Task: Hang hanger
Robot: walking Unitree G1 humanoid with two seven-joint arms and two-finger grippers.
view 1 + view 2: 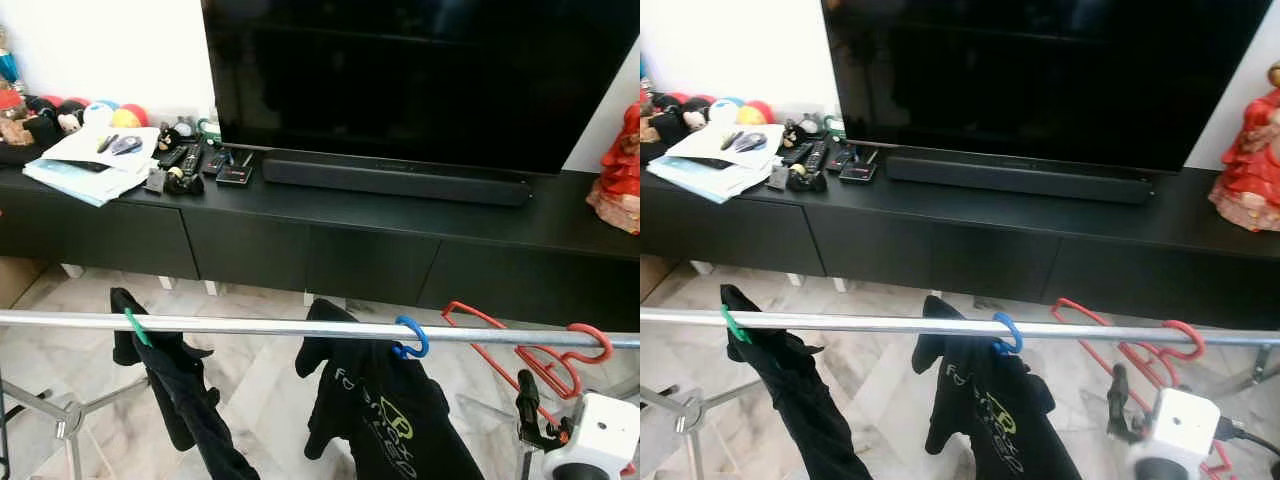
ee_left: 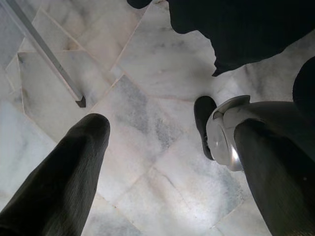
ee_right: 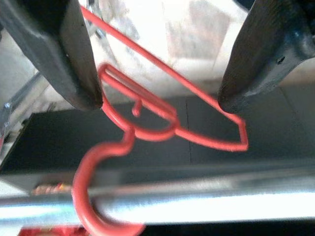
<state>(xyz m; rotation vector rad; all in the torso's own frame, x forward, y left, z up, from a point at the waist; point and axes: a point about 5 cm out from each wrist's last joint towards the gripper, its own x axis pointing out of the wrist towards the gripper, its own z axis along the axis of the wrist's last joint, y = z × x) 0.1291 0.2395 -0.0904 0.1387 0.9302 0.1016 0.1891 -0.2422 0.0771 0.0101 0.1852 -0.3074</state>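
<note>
Red wire hanger [image 3: 162, 120] hooks over the silver metal rail [image 3: 206, 199], just ahead of the right pincer [image 3: 157, 101], whose spread fingers flank its neck, one touching it. The left pincer [image 2: 172, 162] hangs released above marble floor [image 2: 147, 98].

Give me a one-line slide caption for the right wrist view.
Red hanger hooked over the metal rail, right gripper fingers open on either side of it.

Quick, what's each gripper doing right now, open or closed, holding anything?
Left gripper: open, holding nothing, over the marble floor.
Right gripper: open, fingers either side of the red hanger, whose hook is over the rail.
</note>
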